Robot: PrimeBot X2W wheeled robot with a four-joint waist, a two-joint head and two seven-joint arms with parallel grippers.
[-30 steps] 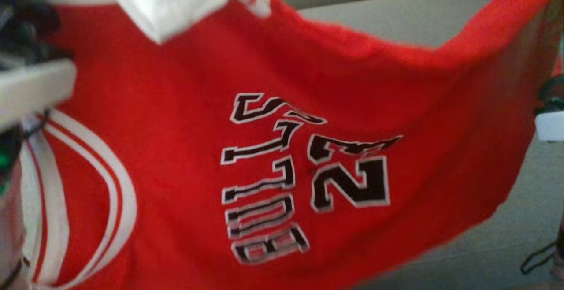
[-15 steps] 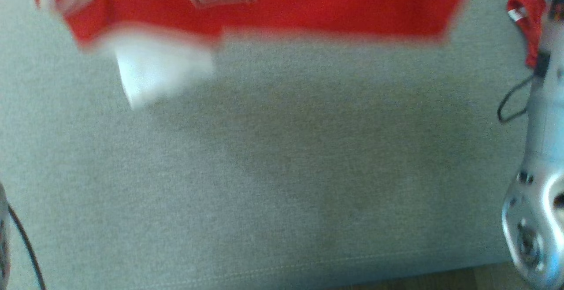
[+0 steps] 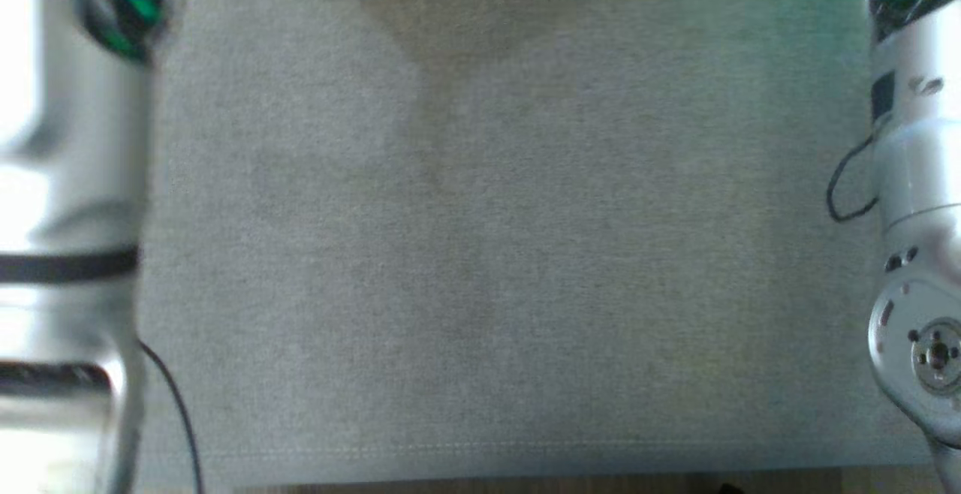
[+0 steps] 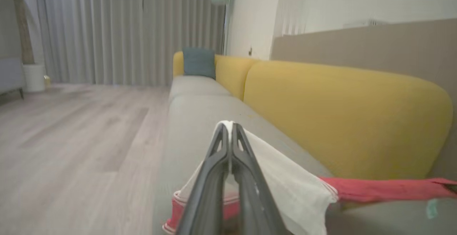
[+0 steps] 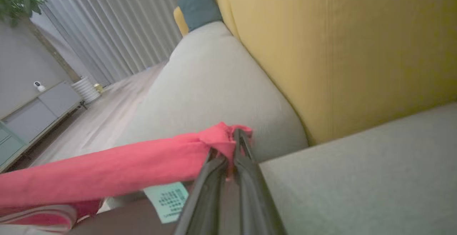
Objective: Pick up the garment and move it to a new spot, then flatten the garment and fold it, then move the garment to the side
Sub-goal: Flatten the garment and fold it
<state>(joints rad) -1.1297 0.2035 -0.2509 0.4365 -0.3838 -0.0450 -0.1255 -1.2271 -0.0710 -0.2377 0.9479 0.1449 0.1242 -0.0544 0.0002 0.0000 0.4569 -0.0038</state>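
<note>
A long sofa takes up most of the scene. Its grey seat [image 3: 480,254] spreads flat below the head camera, and its yellow backrest [image 4: 339,120] runs along the far side. Beside it, pale wooden floor [image 4: 71,138] stretches away to grey curtains [image 4: 125,31].

The red jersey [image 5: 107,170] hangs low over the seat near the backrest, pulled out into a long band between the two arms. Whether it touches the cushion cannot be told. Its white panel [image 4: 285,178] drapes down under the left fingers, and a striped red and white trim shows at the lower edge of the right wrist view.

In the head view, the pale left forearm [image 3: 75,179] stands at the left edge and the right forearm [image 3: 916,179] at the right edge, well apart, with a thin black cable [image 3: 845,186] looping beside the right one. A teal cushion [image 4: 199,63] sits at the sofa's far end.

The left claw [image 4: 231,128] is pinched together on the jersey's white edge. The right claw [image 5: 235,138] is clamped on a bunched red corner. A small pale green care label [image 5: 166,199] hangs from the jersey just beside the right fingers.
</note>
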